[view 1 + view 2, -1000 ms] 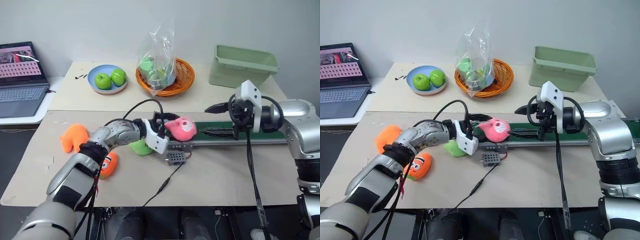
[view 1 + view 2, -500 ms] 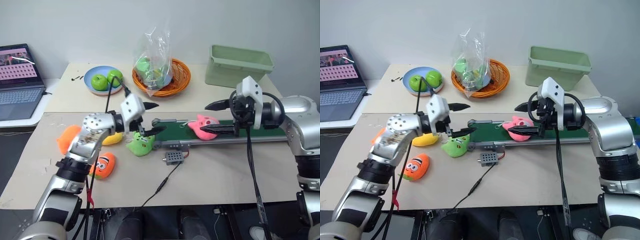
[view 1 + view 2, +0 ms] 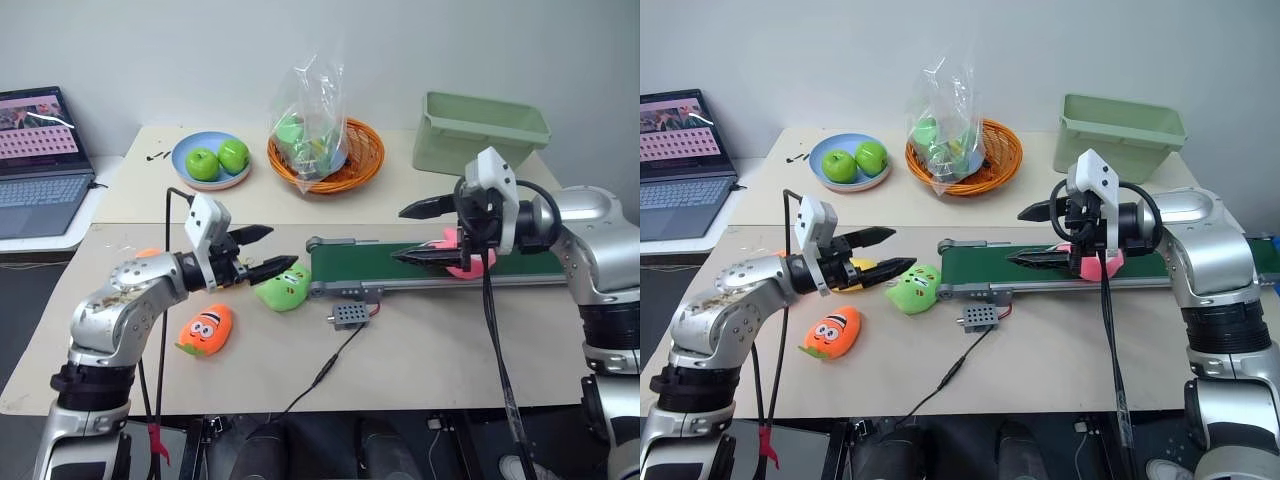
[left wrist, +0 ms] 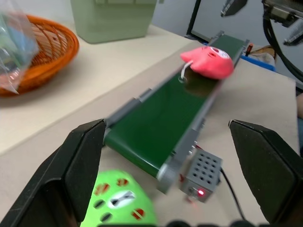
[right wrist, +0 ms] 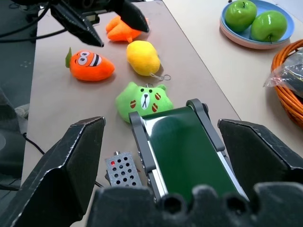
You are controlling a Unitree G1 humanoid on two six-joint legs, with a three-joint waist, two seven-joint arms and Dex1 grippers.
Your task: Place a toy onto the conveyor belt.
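Left gripper (image 3: 258, 252) spread wide and empty, hanging over the table (image 3: 430, 345) just off the belt's left end, near the green plush (image 3: 281, 290). Pink toy (image 3: 465, 253) lies on the conveyor belt (image 3: 390, 268), well apart from that gripper, partly hidden behind the right gripper (image 3: 420, 232), whose fingers are parted and not gripping it. Far edge: plate of apples (image 3: 213, 161), orange basket (image 3: 331, 153), green bin (image 3: 478, 131). Laptop (image 3: 43, 160) on a side table at left.

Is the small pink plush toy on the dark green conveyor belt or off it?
On it. The pink plush toy lies on the green conveyor belt, with neither gripper holding it.
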